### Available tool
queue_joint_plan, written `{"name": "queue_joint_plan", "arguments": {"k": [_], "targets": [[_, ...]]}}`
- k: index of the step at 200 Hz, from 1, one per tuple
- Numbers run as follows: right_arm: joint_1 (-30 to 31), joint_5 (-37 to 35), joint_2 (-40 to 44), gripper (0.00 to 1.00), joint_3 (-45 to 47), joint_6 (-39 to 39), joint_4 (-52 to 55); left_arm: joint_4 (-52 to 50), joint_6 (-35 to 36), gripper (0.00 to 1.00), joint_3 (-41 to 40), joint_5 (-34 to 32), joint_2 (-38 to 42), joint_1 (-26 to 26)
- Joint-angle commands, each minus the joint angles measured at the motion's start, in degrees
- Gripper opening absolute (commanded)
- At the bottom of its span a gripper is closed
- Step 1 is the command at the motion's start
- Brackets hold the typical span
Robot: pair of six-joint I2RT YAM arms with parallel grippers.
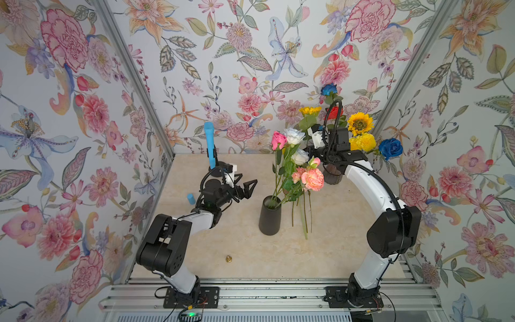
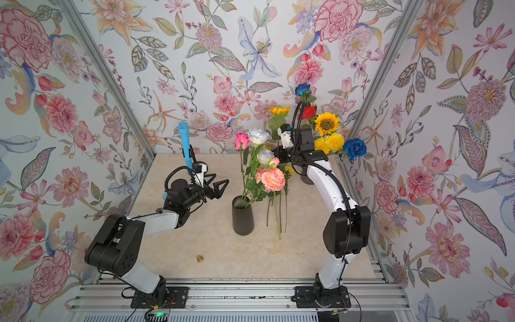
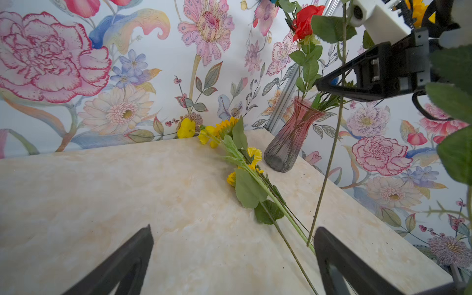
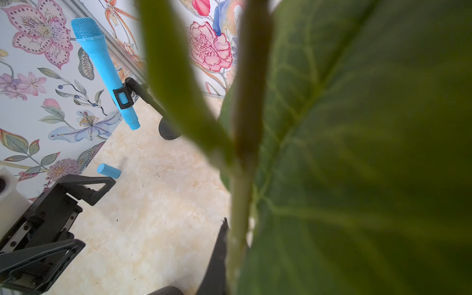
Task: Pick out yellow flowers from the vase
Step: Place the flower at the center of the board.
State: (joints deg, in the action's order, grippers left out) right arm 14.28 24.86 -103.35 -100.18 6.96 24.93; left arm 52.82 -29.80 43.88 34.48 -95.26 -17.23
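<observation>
Right hand: clenched on the long green stem of a broad-leaved yellow sunflower, upper right of centre in a top view.
Held stem: outside the vase; its lower end is at the beige marbled worktop, but whether it touches cannot be told.
Left hand: released, jaws wide, empty, left of centre.
Ribbed pink-to-grey glass vase: holds an open sunflower, yellow pompom heads, blue roses and a red rose.
Picked yellow flowers: lying on the worktop beside that vase.
Matte black vase: centre, holding pink, white and peach roses.
</observation>
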Motion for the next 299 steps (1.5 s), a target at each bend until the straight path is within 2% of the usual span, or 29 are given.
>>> {"name": "queue_joint_plan", "arguments": {"k": [1, 58, 78, 128, 194, 234, 282, 299], "targets": [[0.4, 4.4, -1.1, 0.00, -2.3, 3.6, -5.7, 1.0, -1.8, 1.00, 6.3, 6.3, -4.5, 0.4], [0.7, 10.0, -6.1, 0.00, -3.2, 11.0, -19.2, -3.0, -1.7, 0.99, 17.2, 11.3, -11.5, -0.4], [0.8, 11.6, -8.2, 0.00, -4.0, 14.2, -24.7, -6.4, 0.2, 0.96, 20.4, 12.3, -13.0, -1.1], [2.8, 17.7, -14.7, 0.00, -11.6, 18.1, -27.5, -13.8, 3.7, 0.91, 25.8, 13.1, -15.5, -1.7], [4.6, 24.9, -17.3, 0.00, -11.5, 24.3, -34.2, -19.2, 5.9, 0.77, 28.7, 11.2, -17.7, -1.7], [5.3, 25.8, -17.1, 0.00, -9.6, 26.3, -37.2, -19.6, 6.5, 0.69, 28.9, 11.1, -17.9, -2.1], [6.3, 25.5, -19.0, 0.00, -11.2, 26.7, -37.1, -21.4, 8.2, 0.63, 28.8, 10.1, -17.6, -3.3], [6.8, 25.5, -19.0, 0.00, -11.0, 26.5, -37.3, -21.9, 8.4, 0.57, 28.9, 9.9, -17.6, -3.4]]}}
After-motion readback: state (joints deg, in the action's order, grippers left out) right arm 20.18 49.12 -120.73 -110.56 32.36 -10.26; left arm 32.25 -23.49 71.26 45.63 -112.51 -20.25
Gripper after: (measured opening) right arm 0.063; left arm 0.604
